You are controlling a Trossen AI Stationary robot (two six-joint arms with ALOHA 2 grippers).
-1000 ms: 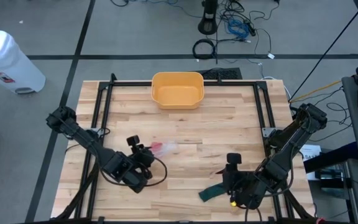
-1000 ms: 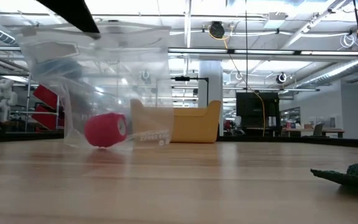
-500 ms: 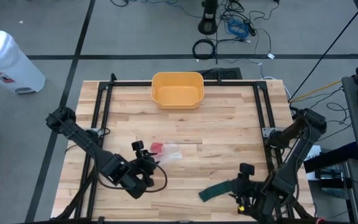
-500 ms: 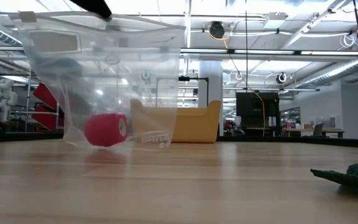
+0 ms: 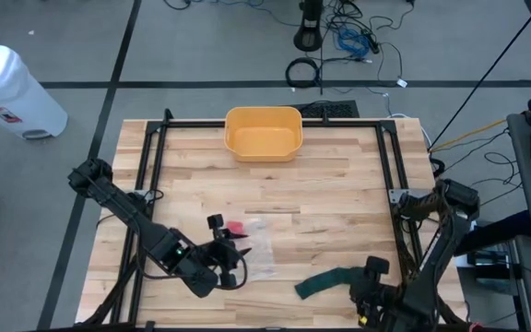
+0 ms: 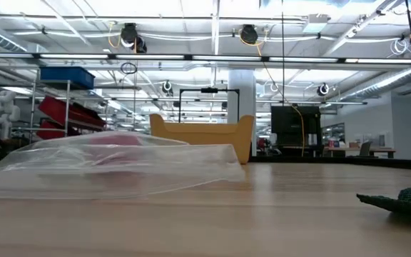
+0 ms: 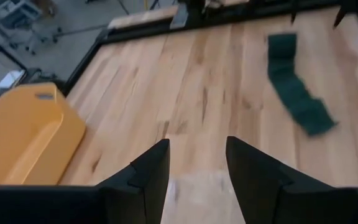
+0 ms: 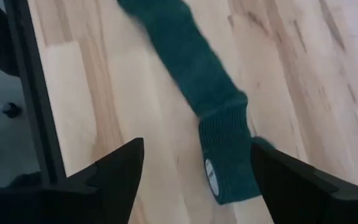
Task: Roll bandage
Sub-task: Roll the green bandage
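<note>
Green bandage [image 5: 328,281] lies part-unrolled on the table [image 5: 339,198]; right jaws apart beside it, left jaws apart

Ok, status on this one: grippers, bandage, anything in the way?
Left gripper open, empty, at the clear bag. Right gripper open over the green bandage, which lies partly unrolled. Red roll in bag, clear of it.
</note>
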